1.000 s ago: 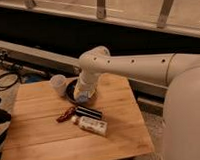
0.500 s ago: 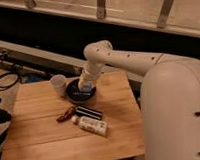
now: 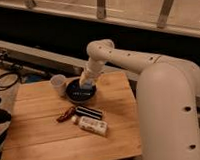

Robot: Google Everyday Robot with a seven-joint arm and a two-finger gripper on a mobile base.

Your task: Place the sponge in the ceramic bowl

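Camera view: the arm reaches down from the right and the end effector (image 3: 87, 79) hangs directly over the ceramic bowl (image 3: 73, 94), at the far middle of the surface (image 3: 46, 144). A pale blue patch at its tip reads as the sponge (image 3: 86, 86), inside the bowl's outline, toward its far right side. The end effector is closed, but we cannot tell whether the sponge rests on the bowl's floor or sits just above it.

Change: a second ago the end effector with the blue patch is over the bowl's near part. Half a second ago it is over the bowl, and now it sits over the far right part. The arm's elbow has swung in, and the robot's body fills more of the right side. Nothing else on the surface has shifted.

We judge the carry done and the sponge at its goal. What stays open is the release.

Other items: white cup (image 3: 57, 84) just left of the bowl. Red-brown wrapper (image 3: 65, 115), dark bar (image 3: 90, 113) and white bottle (image 3: 93, 126) lie nearer, apart from the bowl.
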